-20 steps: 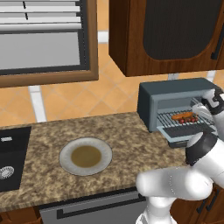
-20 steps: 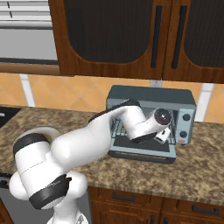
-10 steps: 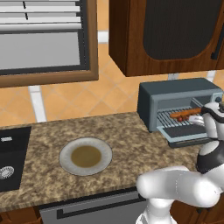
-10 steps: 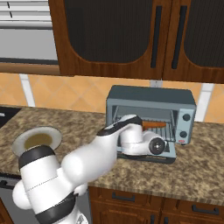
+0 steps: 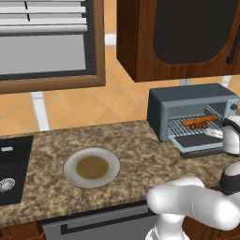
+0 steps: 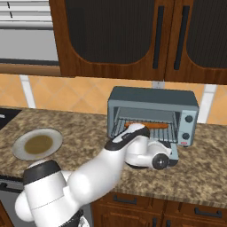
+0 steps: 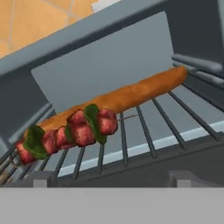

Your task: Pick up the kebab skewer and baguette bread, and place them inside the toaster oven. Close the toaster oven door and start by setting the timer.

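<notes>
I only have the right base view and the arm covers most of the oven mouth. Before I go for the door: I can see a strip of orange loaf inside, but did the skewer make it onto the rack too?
Observer: Yes. In the hand view the kebab skewer lies on the wire rack, just in front of the baguette bread, towards one end of the loaf.
Operator: Good. Is anything between the fingers? The wrist hides them from me.
Observer: No. In the hand view the gripper is open, with nothing between its tips, and it faces the rack from outside the toaster oven.
</notes>
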